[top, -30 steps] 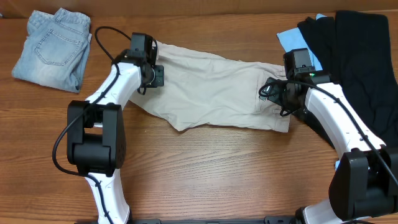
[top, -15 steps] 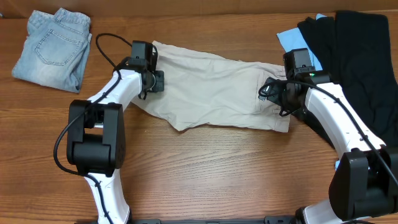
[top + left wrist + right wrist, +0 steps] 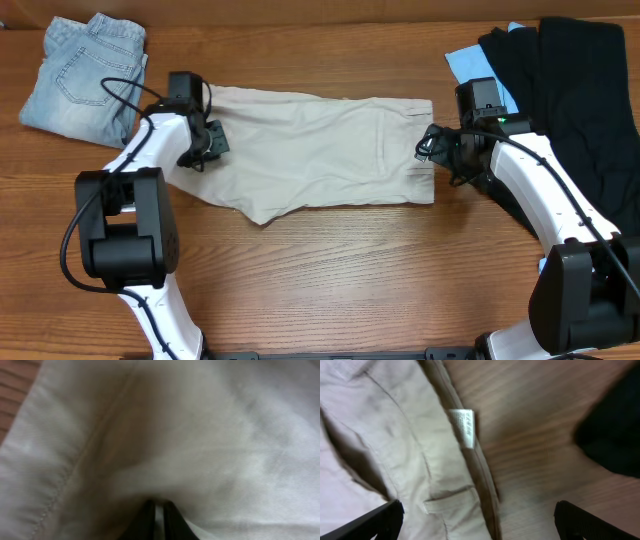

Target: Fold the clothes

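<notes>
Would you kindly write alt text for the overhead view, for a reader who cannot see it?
Beige shorts lie spread across a wooden table, the left gripper at their left end and the right gripper by the waistband at their right end. Folded pale denim lies far left; black garments and a light-blue piece far right.

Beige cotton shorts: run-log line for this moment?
left pincer shut on beige cotton shorts | right pincer open at waistband | shorts spread flat
</notes>
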